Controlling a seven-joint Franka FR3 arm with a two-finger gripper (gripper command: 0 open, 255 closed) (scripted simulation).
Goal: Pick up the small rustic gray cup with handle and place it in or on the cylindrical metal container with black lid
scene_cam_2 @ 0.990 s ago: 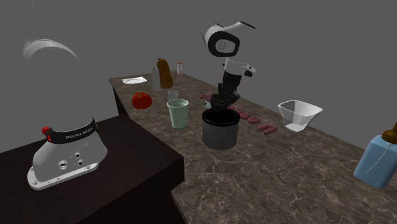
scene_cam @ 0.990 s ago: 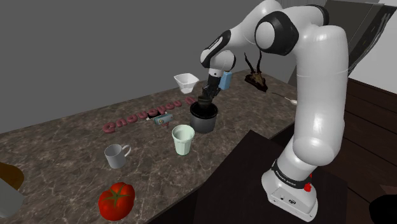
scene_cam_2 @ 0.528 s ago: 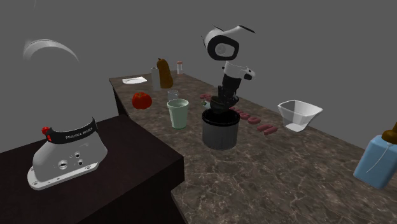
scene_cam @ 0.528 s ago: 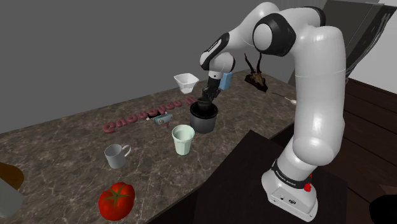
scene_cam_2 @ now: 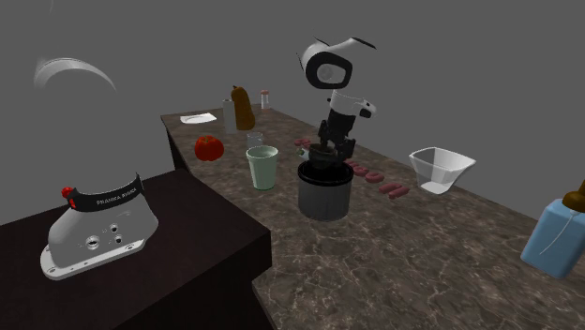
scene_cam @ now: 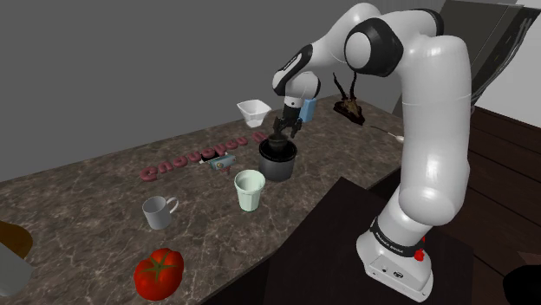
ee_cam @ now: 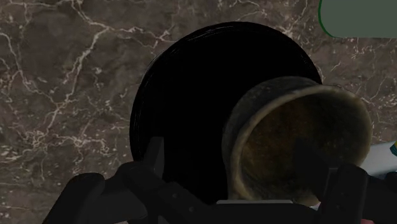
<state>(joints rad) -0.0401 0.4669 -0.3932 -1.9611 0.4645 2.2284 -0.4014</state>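
The small dark grey-brown cup [ee_cam: 299, 143] stands upright on the black lid [ee_cam: 191, 108] of the cylindrical grey container [scene_cam_2: 325, 197] in the middle of the marble counter. My gripper [ee_cam: 229, 167] hangs right above it, open. One finger [ee_cam: 305, 167] reaches down inside the cup, the other [ee_cam: 153, 158] stands outside, apart from the cup's wall. In the shoulder view the gripper [scene_cam: 283, 133] points down at the container [scene_cam: 277, 163]. The cup [scene_cam_2: 324, 161] shows under the fingers in the second exterior view.
A pale green tumbler [scene_cam: 250, 189] stands close to the container, toward the stand. A white mug [scene_cam: 157, 210], a tomato [scene_cam: 159, 270], a white bowl [scene_cam: 254, 110], a row of red pieces [scene_cam: 173, 165] and a blue bottle [scene_cam_2: 561, 236] share the counter.
The fingers have spread apart and let go of the cup's wall. The cup now rests on the black lid. The arm has hardly moved.
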